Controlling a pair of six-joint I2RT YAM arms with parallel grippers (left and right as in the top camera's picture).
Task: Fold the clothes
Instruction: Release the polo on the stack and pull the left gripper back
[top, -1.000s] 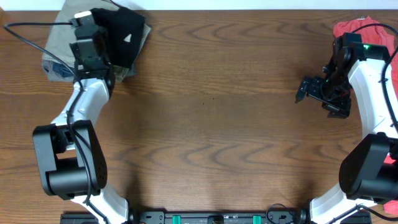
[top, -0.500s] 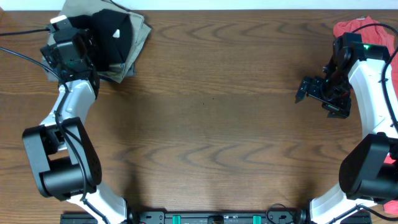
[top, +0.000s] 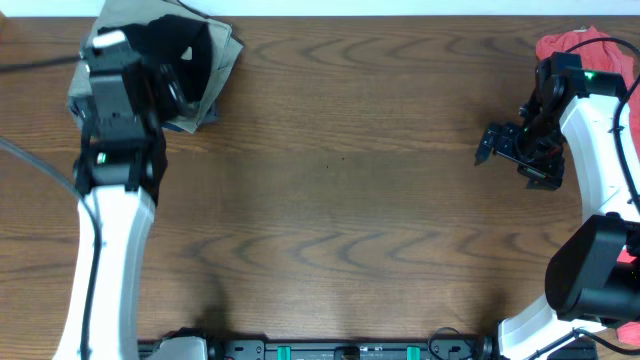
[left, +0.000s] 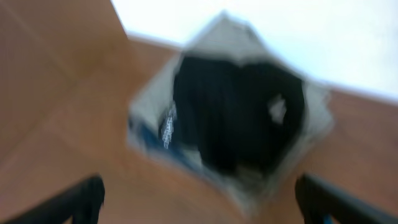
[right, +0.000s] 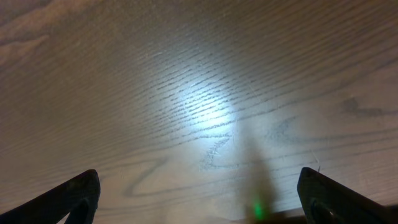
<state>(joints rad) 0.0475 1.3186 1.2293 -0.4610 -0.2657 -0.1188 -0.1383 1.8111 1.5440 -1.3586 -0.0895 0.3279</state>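
The clothes, a black shirt (top: 188, 58), lie folded on top of khaki trousers (top: 228, 50) at the table's far left corner. The blurred left wrist view shows the black shirt (left: 239, 115) with a small white mark (left: 277, 109), lying ahead of the fingers. My left gripper (top: 163, 88) (left: 199, 186) hovers over the near edge of that pile, open and holding nothing. My right gripper (top: 503, 150) (right: 199, 186) is open above bare wood at the right side, far from the shirt.
A red T-shirt (top: 585, 45) lies at the far right corner behind the right arm. The khaki trousers (left: 155, 112) jut out around the shirt on all sides. The brown wooden table (top: 340, 190) fills the middle.
The left gripper has opened and let go of the black shirt, which now rests on the trousers. The left arm swung left, then drew back and up. The right arm is still.
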